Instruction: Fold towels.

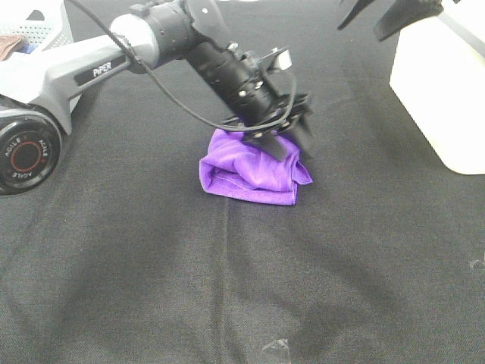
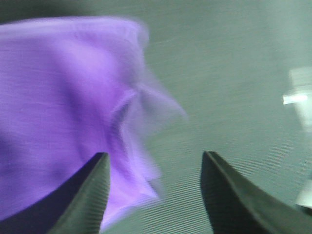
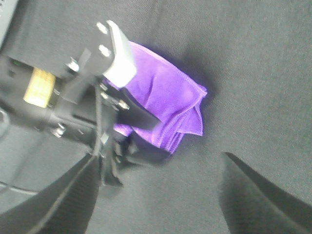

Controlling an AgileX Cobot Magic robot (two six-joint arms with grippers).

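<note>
Well, from the high camera my left pincer point(image 1: 286, 135) hangs low over the far edge of the purple towel point(image 1: 254, 173), which sits bunched in a rough, thick packet near the middle of the black cloth point(image 1: 151, 288). I judge my arm is angled down like this to work the top layer, since the packet looks lumpy rather than flat. My right pincer point(image 1: 375, 15) is held high at the far side, out of the way, just beside the white box point(image 1: 447, 91). That box bounds my room on the right; a basket point(image 1: 38, 26) sits in the far left corner. The near half of the cloth is bare, so that is where a fold could spread.

Through my left wrist camera, blurred as it is, my left pincer point(image 2: 153, 195) stands wide apart and grips nothing. The towel point(image 2: 63, 107) lies under and beside one finger point(image 2: 87, 200), its ragged corner poking into the gap; the other finger is over bare cloth point(image 2: 229, 73).

Through my right wrist camera, my right pincer point(image 3: 161, 204) is spread wide and empty, looking down on the towel point(image 3: 168, 92), whose stacked edges fan out at one corner. My left pincer point(image 3: 131, 141) is at the towel's other side.
</note>
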